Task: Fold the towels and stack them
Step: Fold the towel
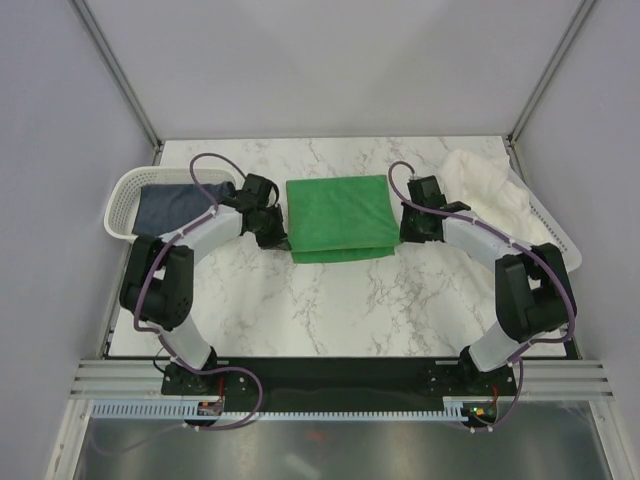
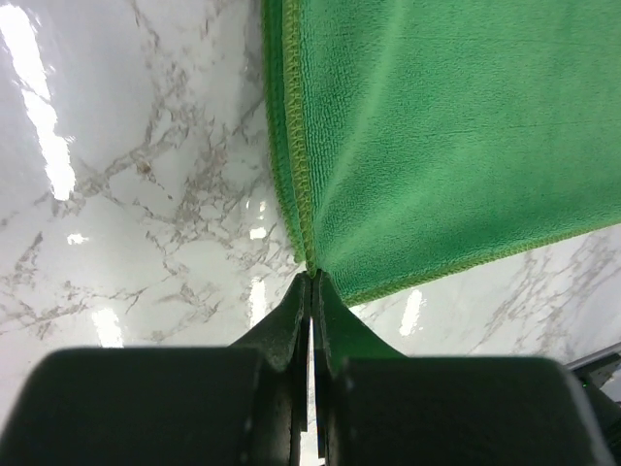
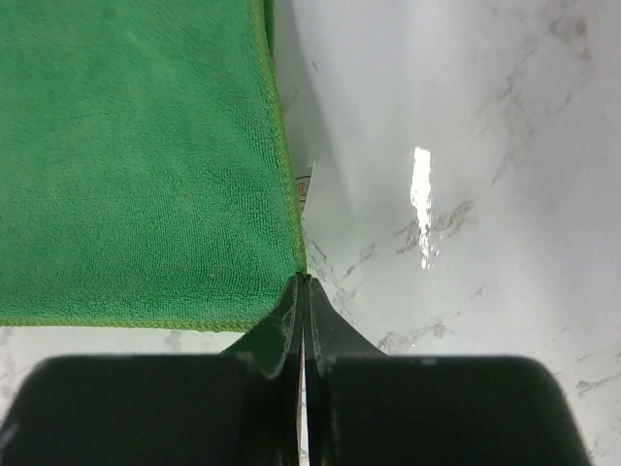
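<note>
Top external view: bright green terry towel (image 1: 338, 218) lies mid-table on the white marble-patterned tabletop (image 1: 330, 310), roughly square, with a second layer showing along its near edge, so it looks folded. Left gripper (image 1: 277, 238) sits at the towel's left side, right gripper (image 1: 408, 232) at its right side. Left wrist view: black fingers (image 2: 291, 311) pressed together, pinching a stitched corner of the green towel; cloth pulls up slightly from the marble at that spot. Right wrist view: same story, fingers (image 3: 320, 320) clamped on the opposite corner, a small tag peeking out under the towel's edge. Small dark navy towel (image 1: 168, 205) is bunched in the white perforated plastic basket (image 1: 118, 208) at far left. Large white terry towel (image 1: 480, 180) is heaped far right, draped over a second white perforated basket (image 1: 555, 238).
</note>
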Controlling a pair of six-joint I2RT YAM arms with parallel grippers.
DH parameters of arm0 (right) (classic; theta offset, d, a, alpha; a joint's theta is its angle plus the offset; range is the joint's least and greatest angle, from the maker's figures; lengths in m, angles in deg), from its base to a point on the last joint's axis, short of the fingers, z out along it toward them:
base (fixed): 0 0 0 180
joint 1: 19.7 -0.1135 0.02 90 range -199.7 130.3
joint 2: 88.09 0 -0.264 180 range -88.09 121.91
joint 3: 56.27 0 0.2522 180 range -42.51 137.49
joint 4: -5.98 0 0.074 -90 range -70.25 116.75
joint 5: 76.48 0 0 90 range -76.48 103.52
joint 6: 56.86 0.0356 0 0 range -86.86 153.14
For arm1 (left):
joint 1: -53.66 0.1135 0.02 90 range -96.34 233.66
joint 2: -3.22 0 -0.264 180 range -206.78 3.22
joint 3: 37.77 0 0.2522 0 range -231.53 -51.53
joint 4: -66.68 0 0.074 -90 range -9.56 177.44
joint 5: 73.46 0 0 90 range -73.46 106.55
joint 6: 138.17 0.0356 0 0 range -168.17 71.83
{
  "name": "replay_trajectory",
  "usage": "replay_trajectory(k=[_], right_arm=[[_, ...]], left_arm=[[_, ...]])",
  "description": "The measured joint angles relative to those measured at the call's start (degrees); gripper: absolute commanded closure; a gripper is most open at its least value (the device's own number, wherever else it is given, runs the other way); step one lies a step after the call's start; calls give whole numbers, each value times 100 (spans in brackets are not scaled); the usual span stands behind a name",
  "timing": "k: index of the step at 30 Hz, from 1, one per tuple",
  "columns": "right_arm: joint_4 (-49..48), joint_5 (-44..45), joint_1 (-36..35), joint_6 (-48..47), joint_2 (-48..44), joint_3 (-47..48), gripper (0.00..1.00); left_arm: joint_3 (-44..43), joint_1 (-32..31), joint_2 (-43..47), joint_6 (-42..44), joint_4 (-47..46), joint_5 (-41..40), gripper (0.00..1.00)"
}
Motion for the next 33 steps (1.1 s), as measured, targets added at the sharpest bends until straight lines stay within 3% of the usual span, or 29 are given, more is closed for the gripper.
replay_trajectory(k=[8, 19, 21, 22, 23, 26, 28, 33], right_arm=[[-420, -304, 0, 61, 166, -651, 100], [-693, -673, -2, 138, 166, -721, 100], [-728, -667, -2, 146, 166, -754, 100], [-734, -664, 0, 149, 168, -780, 95], [-741, -662, -2, 151, 168, -813, 81], [-708, -625, -2, 168, 168, -870, 63], [-595, -568, -2, 170, 149, -837, 48], [57, -431, 0, -44, 125, -48, 40]], left_arm=[[424, -146, -387, 7, -175, -94, 98], [527, -149, -398, 26, -295, -295, 98], [527, -149, -398, 33, -297, -299, 82], [527, -149, -398, 50, -297, -299, 67], [527, -146, -398, 76, -304, -280, 62], [516, -149, -326, 74, -304, -197, 47], [470, -136, -238, 105, -175, -201, 44], [-656, -22, -197, 433, 363, -201, 43]])
